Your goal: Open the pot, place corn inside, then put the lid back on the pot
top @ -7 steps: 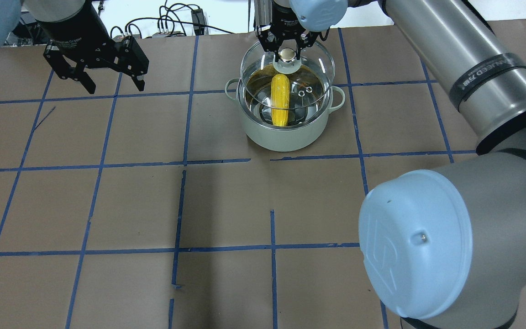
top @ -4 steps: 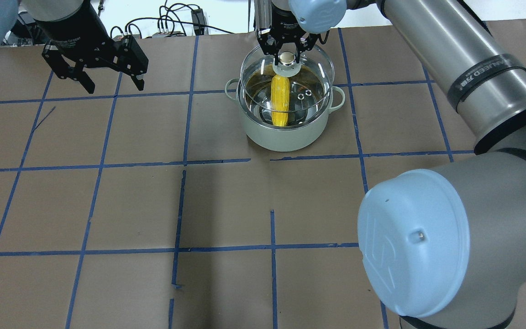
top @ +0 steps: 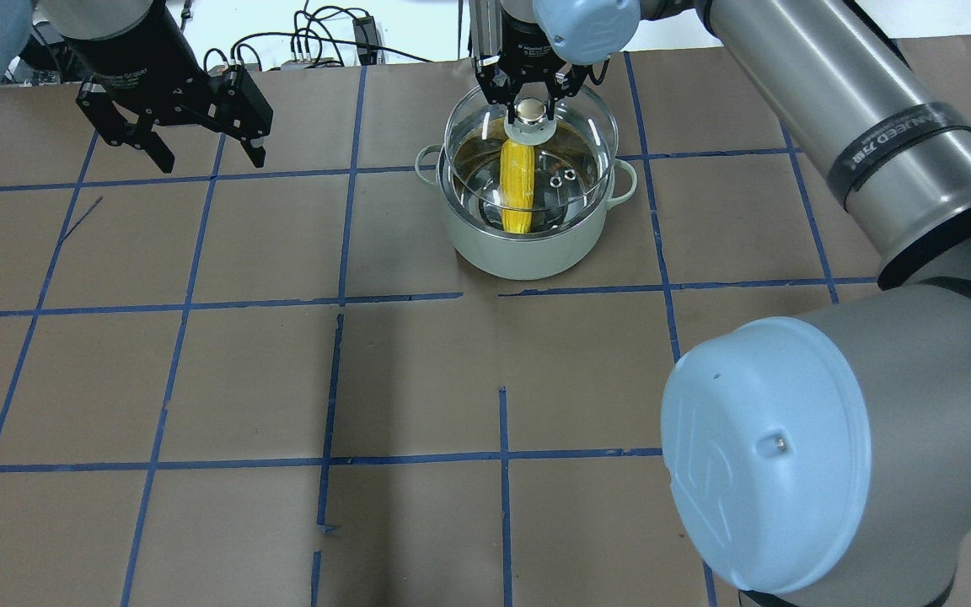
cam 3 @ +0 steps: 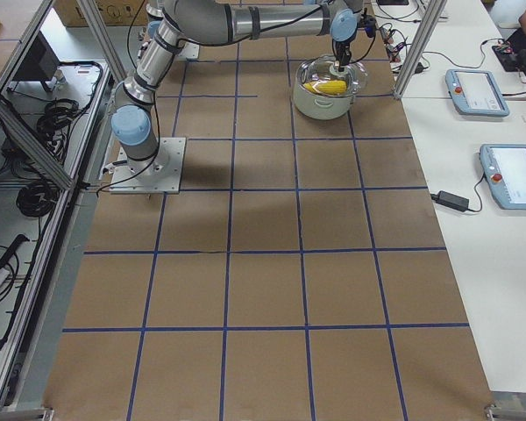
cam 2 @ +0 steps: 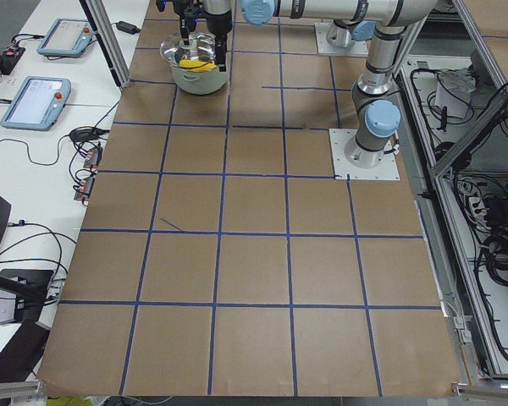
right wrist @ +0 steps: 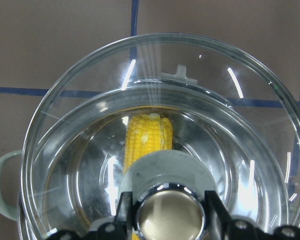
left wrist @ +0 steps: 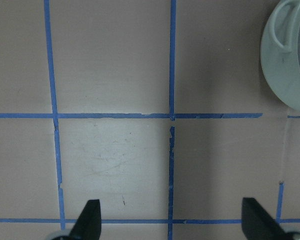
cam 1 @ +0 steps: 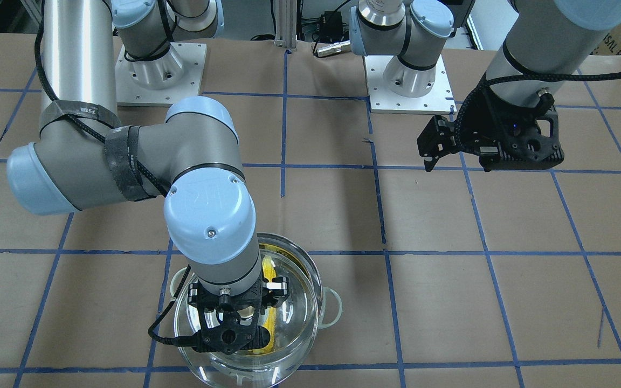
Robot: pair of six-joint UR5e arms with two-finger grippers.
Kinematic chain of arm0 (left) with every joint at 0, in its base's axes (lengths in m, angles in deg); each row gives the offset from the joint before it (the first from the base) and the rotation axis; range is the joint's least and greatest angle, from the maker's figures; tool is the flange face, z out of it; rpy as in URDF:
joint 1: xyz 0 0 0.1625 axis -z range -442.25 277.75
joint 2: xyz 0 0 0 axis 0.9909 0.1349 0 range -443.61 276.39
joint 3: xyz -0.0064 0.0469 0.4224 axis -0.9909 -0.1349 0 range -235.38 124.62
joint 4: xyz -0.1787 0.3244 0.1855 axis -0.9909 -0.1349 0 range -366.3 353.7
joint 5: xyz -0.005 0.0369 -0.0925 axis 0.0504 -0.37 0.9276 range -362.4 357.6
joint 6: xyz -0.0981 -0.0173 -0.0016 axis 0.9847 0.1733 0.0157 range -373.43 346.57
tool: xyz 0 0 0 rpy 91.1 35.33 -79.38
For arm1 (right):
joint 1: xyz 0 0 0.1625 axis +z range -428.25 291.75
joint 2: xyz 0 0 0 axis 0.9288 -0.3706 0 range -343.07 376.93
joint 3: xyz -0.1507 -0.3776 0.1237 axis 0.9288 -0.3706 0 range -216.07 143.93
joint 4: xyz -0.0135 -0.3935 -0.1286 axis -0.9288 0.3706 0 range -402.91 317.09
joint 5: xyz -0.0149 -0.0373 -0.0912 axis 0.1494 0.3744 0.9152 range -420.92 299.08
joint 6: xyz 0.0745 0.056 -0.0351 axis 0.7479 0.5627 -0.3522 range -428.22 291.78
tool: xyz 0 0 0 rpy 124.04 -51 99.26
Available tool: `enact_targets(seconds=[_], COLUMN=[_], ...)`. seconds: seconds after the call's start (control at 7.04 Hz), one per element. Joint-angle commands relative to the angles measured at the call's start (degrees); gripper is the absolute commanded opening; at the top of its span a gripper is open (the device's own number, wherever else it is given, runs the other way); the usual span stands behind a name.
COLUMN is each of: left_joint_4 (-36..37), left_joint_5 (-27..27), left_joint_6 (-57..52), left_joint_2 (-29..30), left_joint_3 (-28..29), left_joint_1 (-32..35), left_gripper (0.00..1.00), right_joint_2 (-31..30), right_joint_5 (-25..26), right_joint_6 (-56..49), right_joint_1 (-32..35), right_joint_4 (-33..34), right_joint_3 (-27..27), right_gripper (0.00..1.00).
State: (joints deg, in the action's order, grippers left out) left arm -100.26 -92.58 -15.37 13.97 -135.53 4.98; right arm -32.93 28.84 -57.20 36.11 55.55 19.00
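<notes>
Overhead exterior view: a round clear glass lid (top: pixel 588 118) is held by its cream-gold knob (right wrist: pixel 170 215), clamped in the right gripper (top: pixel 530 107), just above a round steel pot with pale green loop handles (top: pixel 528 253). A yellow corn cob (top: pixel 517 190) is seen lying inside the pot. The left gripper (top: pixel 210 160) is held spread apart, well away, over the brown blue-taped table (top: pixel 283 379).

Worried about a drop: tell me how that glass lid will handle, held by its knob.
The lid looks like clear glass, so probably fragile and fairly heavy for its size. The right gripper pinches only its shiny rounded knob, likely slippery, so the lid might tilt or swing.
</notes>
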Motion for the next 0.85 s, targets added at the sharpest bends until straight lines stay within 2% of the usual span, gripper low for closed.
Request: enact_targets(seconds=[0.0, 0.71], left_joint_4=[0.0, 0.0], left_joint_5=[0.0, 0.0], left_joint_6=[-0.16, -0.25], left_joint_2=[0.15, 0.42], left_joint_3=[0.0, 0.0], left_joint_1=[-0.13, -0.39], left_gripper=[1.0, 1.0], right_joint_2=[-0.24, -0.77], right_joint_5=[-0.02, 0.16], right_joint_6=[0.84, 0.84], right_joint_1=[0.76, 0.76], right_joint_4=[-0.11, -1.95], right_joint_3=[0.3, 0.21], right_gripper=[0.25, 0.24])
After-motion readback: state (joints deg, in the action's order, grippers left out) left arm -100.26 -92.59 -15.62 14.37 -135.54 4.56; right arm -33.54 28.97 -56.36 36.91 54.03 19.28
